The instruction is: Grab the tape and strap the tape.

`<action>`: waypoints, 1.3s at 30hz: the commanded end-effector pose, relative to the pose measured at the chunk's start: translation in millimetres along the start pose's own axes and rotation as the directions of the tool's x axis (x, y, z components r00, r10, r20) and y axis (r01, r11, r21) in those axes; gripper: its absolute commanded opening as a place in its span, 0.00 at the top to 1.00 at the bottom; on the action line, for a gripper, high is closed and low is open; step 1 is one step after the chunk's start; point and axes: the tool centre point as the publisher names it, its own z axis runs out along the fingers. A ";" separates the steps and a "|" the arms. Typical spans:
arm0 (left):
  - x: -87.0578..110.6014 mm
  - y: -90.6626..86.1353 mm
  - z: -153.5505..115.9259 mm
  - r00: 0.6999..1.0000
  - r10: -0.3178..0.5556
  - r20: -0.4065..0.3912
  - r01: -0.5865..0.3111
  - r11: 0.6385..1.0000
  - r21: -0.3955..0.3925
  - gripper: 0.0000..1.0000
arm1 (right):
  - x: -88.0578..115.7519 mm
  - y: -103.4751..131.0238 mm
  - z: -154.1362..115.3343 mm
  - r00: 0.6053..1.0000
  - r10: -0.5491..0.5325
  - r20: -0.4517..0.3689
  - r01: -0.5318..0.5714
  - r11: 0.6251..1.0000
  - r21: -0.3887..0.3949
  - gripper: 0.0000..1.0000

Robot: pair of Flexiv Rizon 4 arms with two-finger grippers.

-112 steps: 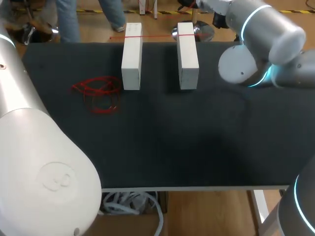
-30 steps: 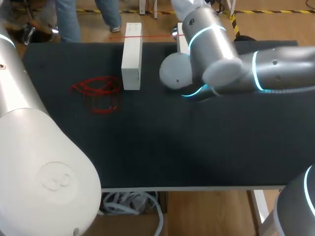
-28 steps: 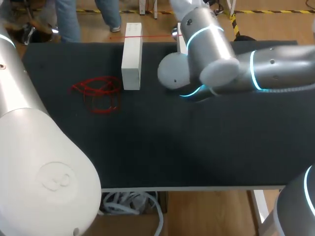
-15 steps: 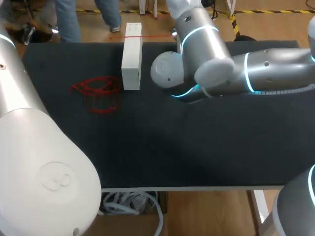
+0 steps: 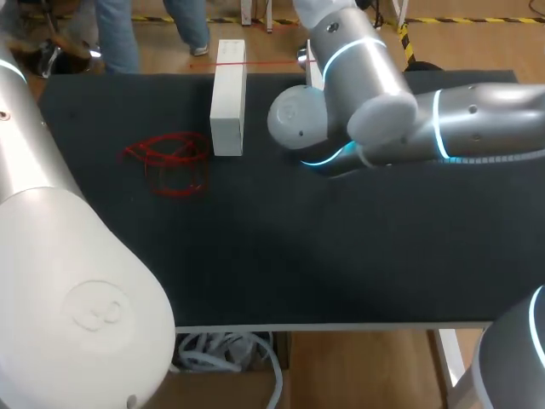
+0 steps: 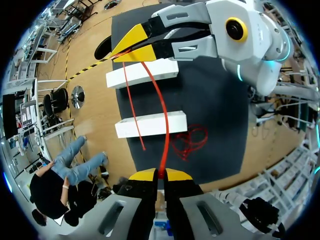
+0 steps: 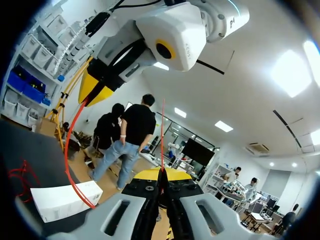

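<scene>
1. Found the red tape (image 6: 165, 145) off the desk (image 6: 215, 100), strung in a slack bow between the two arms and passing above both white blocks (image 6: 145, 73) in the left wrist view.
2. Noted a thinner strand lying across the blocks, its end free.
3. Saw the left fingers (image 6: 154, 174) pinched closed on one end of the tape, with the strand coming straight out from between the yellow tips.
4. Saw the right fingers likewise closed on the tape, both from the left wrist and in their own view (image 7: 157, 174), where a thin red line rose from the seam.
5. Saw the blocks side by side but apart on the dark desk. From the head view, made out only one of them in full (image 5: 227, 98), with the right arm (image 5: 366, 94) covering most of the other.
6. Spotted a red tangle (image 5: 170, 162) lying loose on the desk, beside the blocks and apart from them, touched by neither arm.
7. Judged the grab done at both ends and the strapping step in hand, with the span not yet seated on the blocks.
8. Judged the next move to call for both pinches kept firm, the slack drawn out, and the span lowered squarely across both blocks, clear of the tangle.
</scene>
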 end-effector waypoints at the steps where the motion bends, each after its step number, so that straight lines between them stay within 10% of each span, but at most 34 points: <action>1: 0.1 -0.2 -1.3 1.000 -0.001 -0.002 0.001 1.000 -0.003 1.00 | -4.7 1.7 -1.1 1.000 0.000 -0.021 0.000 1.000 0.004 1.00; 16: 0.1 -0.2 -1.3 1.000 -0.001 -0.002 0.001 1.000 -0.003 1.00 | 1.9 6.6 -1.1 0.984 -0.173 -0.037 0.176 0.979 0.105 1.00; 39: 0.1 -0.2 -1.3 1.000 -0.001 -0.002 0.001 1.000 -0.003 1.00 | 6.2 38.8 -13.9 0.863 -0.475 -0.173 0.487 0.873 0.034 1.00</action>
